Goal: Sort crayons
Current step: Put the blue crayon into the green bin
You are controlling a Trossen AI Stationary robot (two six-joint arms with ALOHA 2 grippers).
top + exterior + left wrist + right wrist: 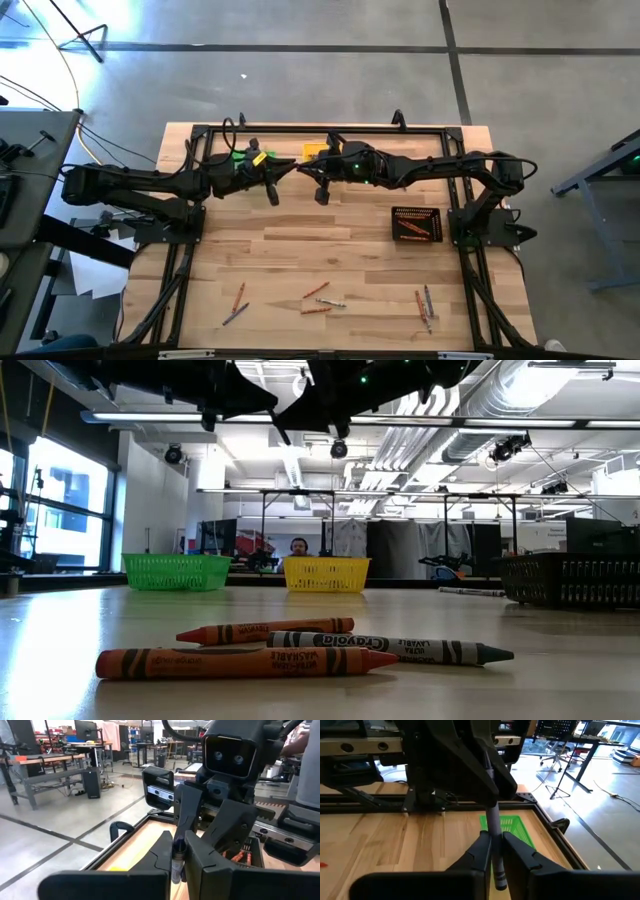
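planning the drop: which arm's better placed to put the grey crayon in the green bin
Probably left: left gripper and right gripper both pinch the grey crayon, and the green bin lies beneath the left arm.

The surface [330,250] is pale wood in plank strips, framed in black. One bin [176,571] is bright green mesh, another bin [326,573] yellow, a third bin [417,224] black. Loose crayons [235,661] are orange-red; one crayon [390,649] has a grey wrapper and dark green tip. The held crayon [493,827] is grey.
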